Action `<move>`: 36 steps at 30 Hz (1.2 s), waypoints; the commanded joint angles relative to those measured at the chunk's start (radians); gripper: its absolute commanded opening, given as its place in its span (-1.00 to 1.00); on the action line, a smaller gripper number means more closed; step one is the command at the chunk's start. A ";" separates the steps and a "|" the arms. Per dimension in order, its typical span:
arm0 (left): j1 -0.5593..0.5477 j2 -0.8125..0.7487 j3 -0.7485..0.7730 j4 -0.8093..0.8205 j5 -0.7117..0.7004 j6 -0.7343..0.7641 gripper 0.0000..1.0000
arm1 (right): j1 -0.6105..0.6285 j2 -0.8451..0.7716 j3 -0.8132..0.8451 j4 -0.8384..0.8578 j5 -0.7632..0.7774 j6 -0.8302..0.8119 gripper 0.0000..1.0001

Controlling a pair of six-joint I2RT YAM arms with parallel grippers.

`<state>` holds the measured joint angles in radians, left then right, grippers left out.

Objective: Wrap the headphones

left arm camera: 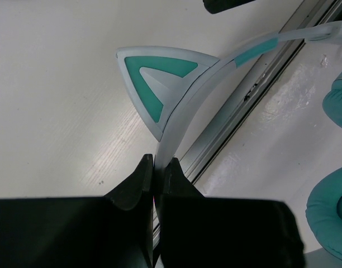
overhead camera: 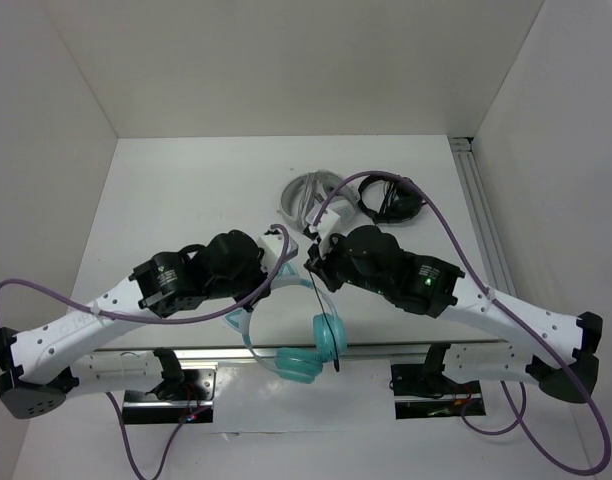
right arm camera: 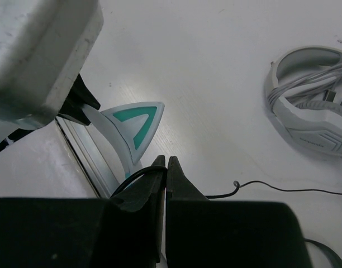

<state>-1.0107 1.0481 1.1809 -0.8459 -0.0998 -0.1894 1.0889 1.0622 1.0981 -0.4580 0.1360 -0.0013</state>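
Note:
The teal headphones are held up by my left gripper above the near middle of the table, with their pale headband arching up to the left and both ear cups over the rail. My left gripper is shut on the headband just below one cat ear. My right gripper is shut on the thin black cable, which loops over one finger and trails off right across the table. The same cat ear stands just beyond my right gripper. The teal ear cups show at the right of the left wrist view.
Grey-white headphones with bundled cord lie behind the grippers, also in the right wrist view. Black headphones lie to their right. An aluminium rail runs along the near edge. White walls enclose the table.

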 commanded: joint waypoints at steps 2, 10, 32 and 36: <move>-0.014 -0.011 0.046 0.063 0.044 -0.022 -1.00 | 0.002 -0.024 0.026 0.033 0.033 -0.006 -1.00; -0.014 -0.086 0.046 0.096 0.167 -0.004 -1.00 | 0.002 0.038 -0.032 0.061 0.094 -0.015 -1.00; -0.014 -0.419 0.025 0.294 0.175 -0.101 -1.00 | -0.055 0.129 -0.184 0.468 -0.237 0.017 -0.18; -0.014 -0.407 0.025 0.294 0.184 -0.130 -1.00 | -0.055 0.205 -0.225 0.693 -0.259 0.038 0.15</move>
<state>-1.0206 0.6369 1.1763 -0.7288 -0.0078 -0.2440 1.0340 1.2163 0.9062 -0.0017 -0.0776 0.0212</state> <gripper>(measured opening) 0.121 0.543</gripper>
